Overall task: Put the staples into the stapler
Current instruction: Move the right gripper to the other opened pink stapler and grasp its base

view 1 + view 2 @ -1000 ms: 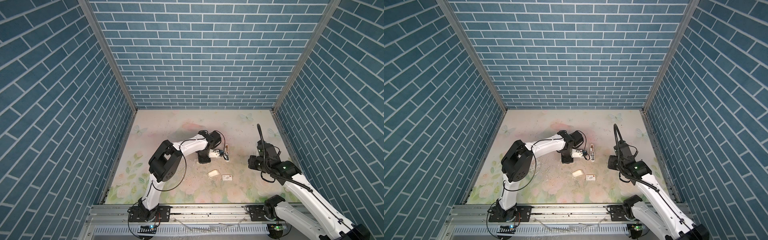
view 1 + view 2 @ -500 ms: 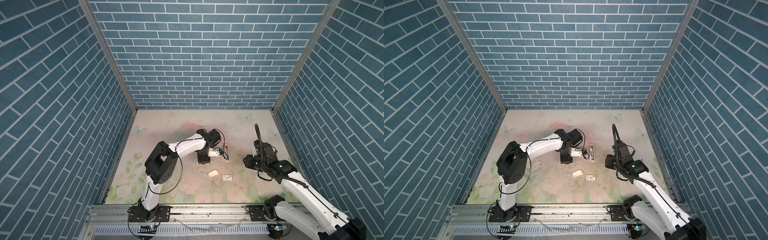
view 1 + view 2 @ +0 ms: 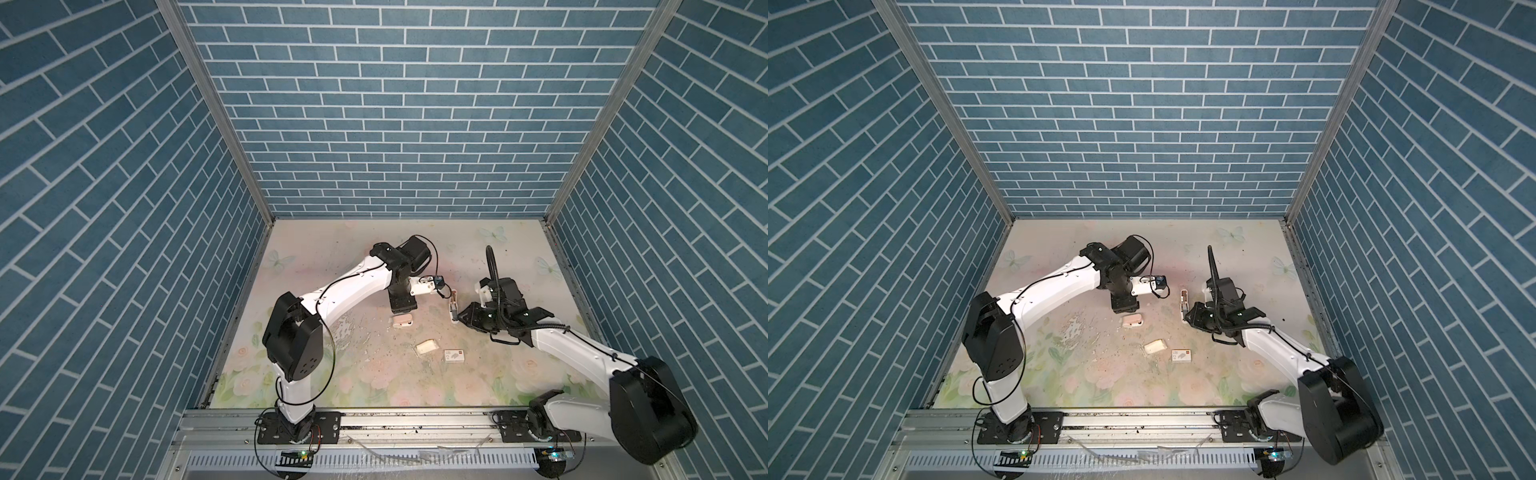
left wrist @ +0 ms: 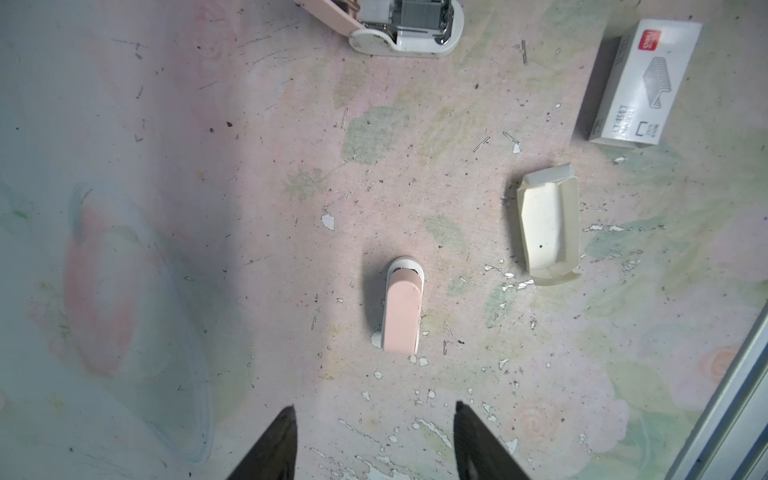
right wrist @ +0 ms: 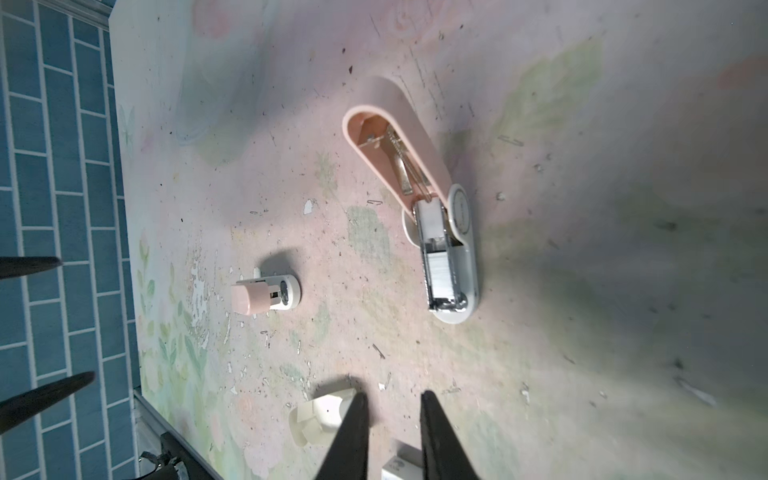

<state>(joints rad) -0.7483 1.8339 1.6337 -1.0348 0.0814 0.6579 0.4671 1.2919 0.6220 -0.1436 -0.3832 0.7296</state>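
Observation:
An open stapler lies on the floral mat with its pink lid flipped back. The staples show as a silvery strip in its metal channel. In both top views it lies mid-table, and my right gripper hovers at its near end. In the right wrist view this gripper stands slightly open and empty. A small closed pink stapler lies just ahead of my left gripper, which is open and holds nothing.
A white staple box with a red mark and an empty cream cardboard tray lie near the front middle. Loose single staples and paint flakes litter the mat. Blue brick walls enclose three sides, and a metal rail runs along the front.
My left gripper has opened, and the small closed pink stapler now shows below it. The right arm has swung left and down, toward the open stapler.

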